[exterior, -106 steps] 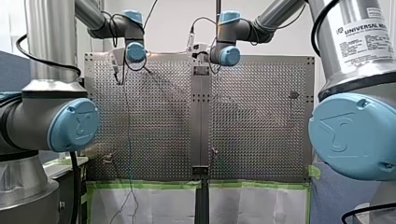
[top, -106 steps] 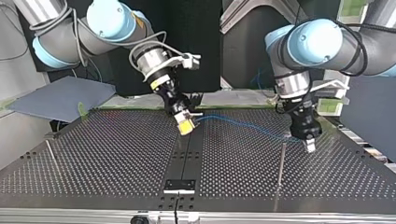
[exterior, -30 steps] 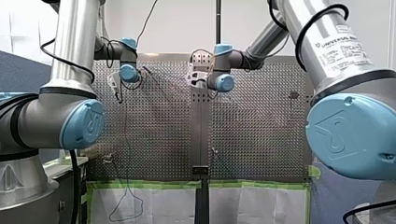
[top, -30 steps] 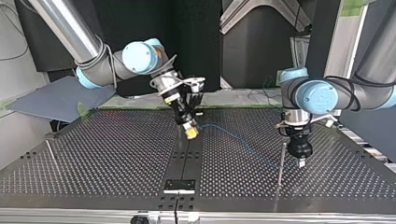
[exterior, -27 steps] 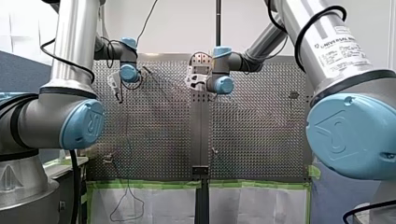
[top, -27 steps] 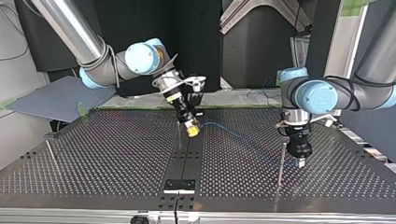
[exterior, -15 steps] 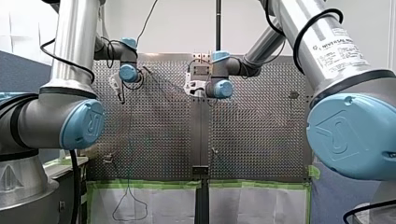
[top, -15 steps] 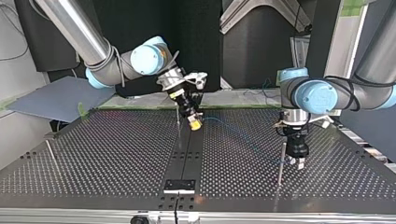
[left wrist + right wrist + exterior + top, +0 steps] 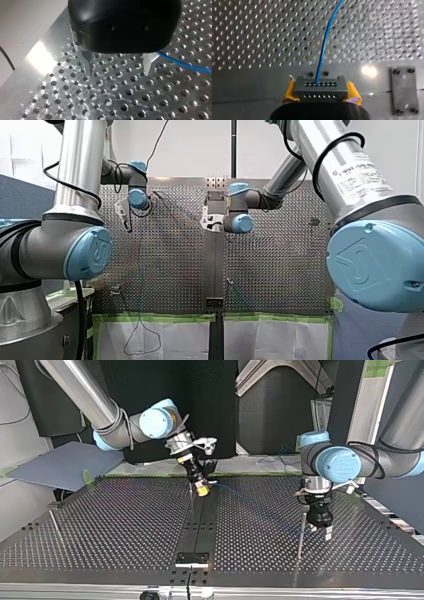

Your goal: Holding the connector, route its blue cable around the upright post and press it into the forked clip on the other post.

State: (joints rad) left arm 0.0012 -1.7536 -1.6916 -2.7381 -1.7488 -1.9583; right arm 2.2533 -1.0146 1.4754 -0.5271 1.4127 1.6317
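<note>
Perforated table (image 9: 100, 525) fills the top view's lower half. My right gripper (image 9: 202, 489), upper centre there, has its yellow pads (image 9: 290, 91) clamped on the dark connector (image 9: 320, 86). My left gripper (image 9: 118, 71), at that view's right beside a thin post (image 9: 300, 535), has its fingers spread and empty. Blue cable (image 9: 324, 42) leaves the connector's face. Judged light, limp and kink-prone: grip the rigid connector body, not the wire.

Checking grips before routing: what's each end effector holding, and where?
Right end effector clamps the connector by its two sides; left end effector holds nothing.
</note>
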